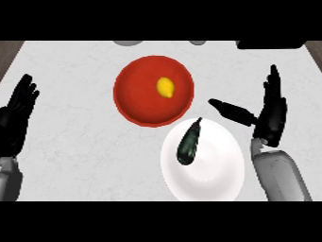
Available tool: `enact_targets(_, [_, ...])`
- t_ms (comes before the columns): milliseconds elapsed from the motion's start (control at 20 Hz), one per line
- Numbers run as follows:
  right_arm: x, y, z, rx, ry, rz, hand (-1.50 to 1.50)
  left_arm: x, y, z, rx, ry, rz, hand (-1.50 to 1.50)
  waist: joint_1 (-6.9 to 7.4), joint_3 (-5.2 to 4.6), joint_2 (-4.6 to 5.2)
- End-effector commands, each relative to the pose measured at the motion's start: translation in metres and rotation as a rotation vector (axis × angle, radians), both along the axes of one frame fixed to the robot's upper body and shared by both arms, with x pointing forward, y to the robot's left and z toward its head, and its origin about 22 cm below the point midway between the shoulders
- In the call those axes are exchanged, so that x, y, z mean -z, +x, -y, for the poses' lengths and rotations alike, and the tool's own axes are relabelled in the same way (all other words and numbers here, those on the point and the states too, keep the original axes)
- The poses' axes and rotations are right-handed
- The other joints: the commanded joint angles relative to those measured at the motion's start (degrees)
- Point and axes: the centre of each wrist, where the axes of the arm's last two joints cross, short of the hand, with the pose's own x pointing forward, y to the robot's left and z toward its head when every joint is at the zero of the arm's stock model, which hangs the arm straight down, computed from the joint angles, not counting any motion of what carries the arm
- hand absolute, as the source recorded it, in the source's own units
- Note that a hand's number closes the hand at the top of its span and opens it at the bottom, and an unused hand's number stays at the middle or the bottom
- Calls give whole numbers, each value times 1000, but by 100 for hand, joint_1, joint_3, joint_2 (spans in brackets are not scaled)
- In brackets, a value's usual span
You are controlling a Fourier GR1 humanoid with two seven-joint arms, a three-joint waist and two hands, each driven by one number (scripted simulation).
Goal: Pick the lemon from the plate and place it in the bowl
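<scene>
Lemon: it lies small and yellow inside the red dish in the far middle of the counter, a little right of the dish's centre.
White dish: it stands near me, just right of the middle, its far rim touching or overlapping the red one; a dark green, long vegetable lies on its left part. No lemon is on it.
My right hand: open, fingers straight and pointing far, thumb spread to the left, just right of both dishes and holding nothing.
My left hand: open too, resting at the left edge, fingers up, well apart from the dishes.
How the lemon should handle: I judge it light, hard-skinned and rounded, so it may roll or slip off my fingers on the curved red surface.
Where I would take it: across its narrow middle, thumb on one side and fingers on the other, coming from above.
Task state: which dish counts as plate and which as bowl I cannot tell from here.
</scene>
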Motion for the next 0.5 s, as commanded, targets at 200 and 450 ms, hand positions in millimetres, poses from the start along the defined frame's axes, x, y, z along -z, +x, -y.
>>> enact_targets(200, [-14,-81,73,-102,88,80,-150,0,-5,0,17,10,13,0,38,0,14])
enact_targets(450, [-2,-120,78,-114,101,152,-150,-3,-1,29,12,-9,8,0,59,0,22])
